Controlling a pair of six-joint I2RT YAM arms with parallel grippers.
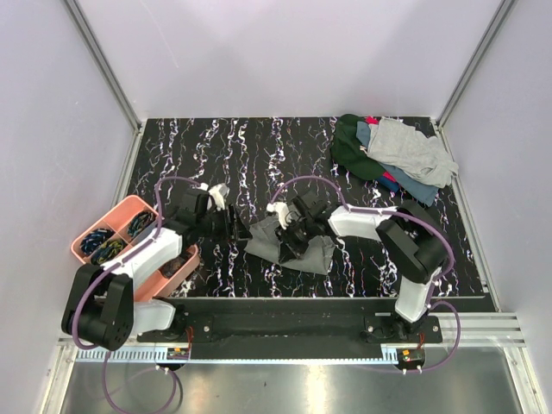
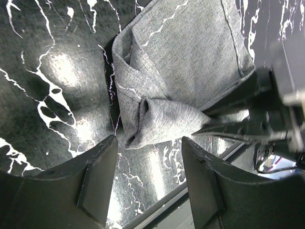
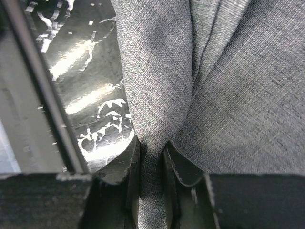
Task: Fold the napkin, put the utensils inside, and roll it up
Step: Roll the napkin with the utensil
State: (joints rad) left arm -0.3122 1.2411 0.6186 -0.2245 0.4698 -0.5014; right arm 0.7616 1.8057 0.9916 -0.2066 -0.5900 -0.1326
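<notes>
Right wrist view: the right end effector [image 3: 152,160] pinches a raised ridge of the napkin [image 3: 228,95]. The grey weave runs down between its two fingers [image 3: 183,169] and fills the narrow gap.
Right end effector state: pressed together on the cloth, which touches both inner faces.
Left wrist view: the left end effector [image 2: 150,143] stands spread with nothing between its fingers [image 2: 97,181]. Its tips sit just beside a bunched, twisted corner of the napkin [image 2: 190,52]. Whether they touch it cannot be told.
Napkin shape: one part lies fairly flat and shows a hemmed edge. The part nearer the left end effector is gathered into a thick fold, and the right end effector draws it to a point at the right of that view.
Napkin place: in the top external view it lies crumpled on the bench [image 1: 259,155], at the centre front and under the right end effector, reaching out on both sides of it.
Bench: black with white marble veins.
Tray: a pink compartmented tray [image 1: 102,216] sits at the bench's left edge, beside the left arm. Its contents are too small to identify.
Cloth heap: green, light-grey and blue cloths [image 1: 392,151] are piled at the far right corner, well apart from the napkin.
</notes>
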